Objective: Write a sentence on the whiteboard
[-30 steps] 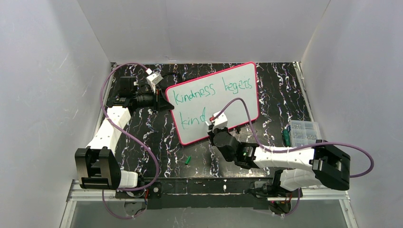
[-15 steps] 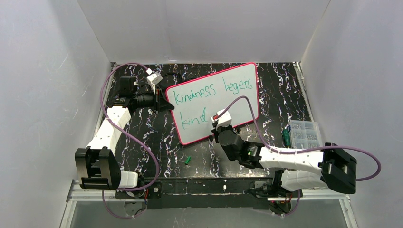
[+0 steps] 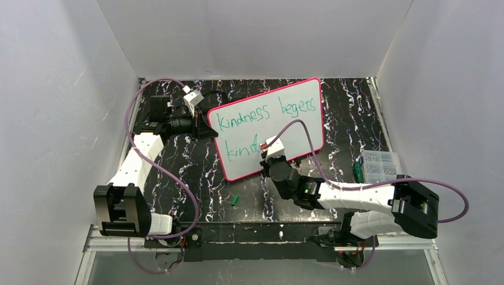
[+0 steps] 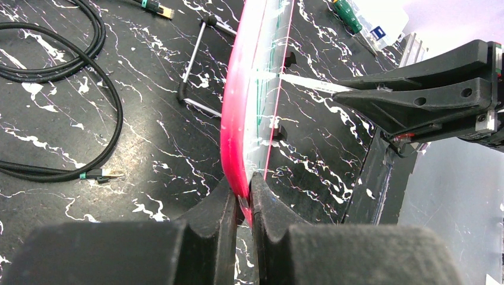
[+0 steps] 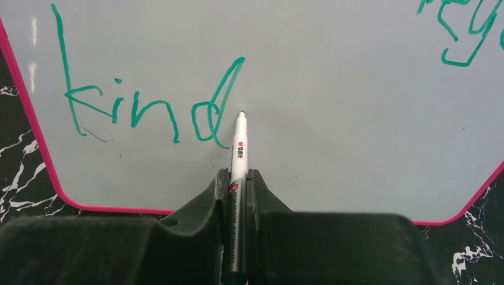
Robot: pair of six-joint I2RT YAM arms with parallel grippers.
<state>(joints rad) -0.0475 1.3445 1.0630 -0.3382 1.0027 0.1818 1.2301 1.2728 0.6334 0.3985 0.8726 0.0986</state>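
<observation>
The whiteboard (image 3: 294, 127), white with a pink-red rim, stands tilted at the back middle of the table. The sentence (image 3: 261, 114) in green reads "kindness begets" on the top line and "kind" (image 5: 142, 110) below. My left gripper (image 3: 209, 129) is shut on the board's left rim (image 4: 238, 119), its jaws (image 4: 245, 190) pinching the edge. My right gripper (image 3: 265, 155) is shut on a white marker (image 5: 239, 148). The marker tip is at the board, just right of the "d". The right gripper (image 5: 239, 178) sits over the board's lower rim.
A green marker cap (image 3: 235, 200) lies on the black marbled table in front of the board. A clear plastic box (image 3: 380, 166) with a green-handled screwdriver (image 3: 358, 171) beside it sits at the right. Black cables (image 4: 89, 89) and a wire stand (image 4: 196, 65) lie behind the board.
My right gripper with the marker shifted a little right, then back left, near the end of "kind". The left arm and the board have not moved.
</observation>
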